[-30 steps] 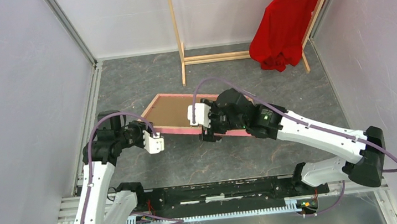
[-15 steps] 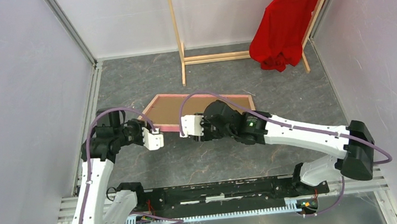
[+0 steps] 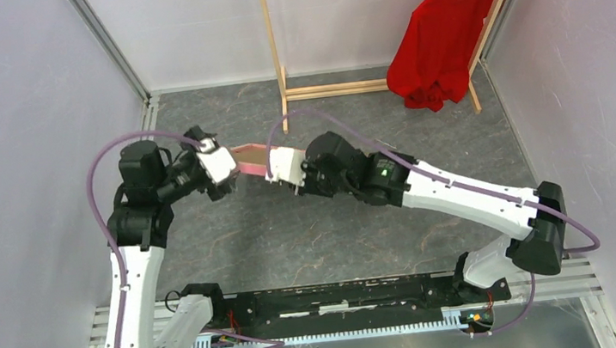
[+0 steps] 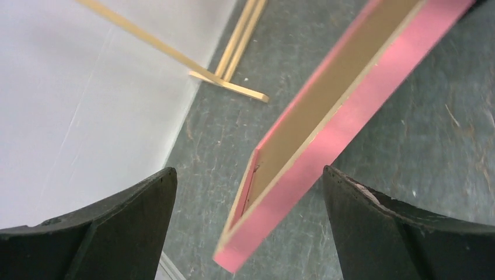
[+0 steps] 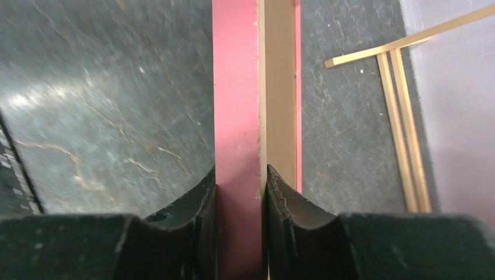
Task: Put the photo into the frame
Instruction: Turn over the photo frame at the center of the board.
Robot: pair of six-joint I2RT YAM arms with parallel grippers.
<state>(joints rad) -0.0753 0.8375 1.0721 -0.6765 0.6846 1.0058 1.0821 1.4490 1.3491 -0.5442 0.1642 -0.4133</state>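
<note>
The grey, marble-veined table point(image 3: 336, 231) takes up most of what's in front of me, walled in by pale panels. At its far end stands a tall bare-wood clothes rack point(image 3: 274, 48) with a red shirt point(image 3: 441, 35) hanging off its right side.

The frame point(image 3: 249, 153) is tipped up steeply left of centre, between the two arms – from above only a narrow sliver of pink and brown shows. Up close its pink front point(image 5: 236, 87) runs straight away from the right wrist camera, with the pale wood edge and brown backing beside it. I can't tell whether any part of it rests on the table.

The right gripper point(image 3: 267, 163) has it: both black fingers point(image 5: 198, 221) are pressed tight against the frame's edge, one on each face.

The left gripper point(image 3: 230, 166) sits just beside the frame's left end with its fingers point(image 4: 117, 227) spread wide – a pink corner of the frame point(image 4: 350, 99) shows in the gap, touching neither finger, so that hand grips nothing
</note>
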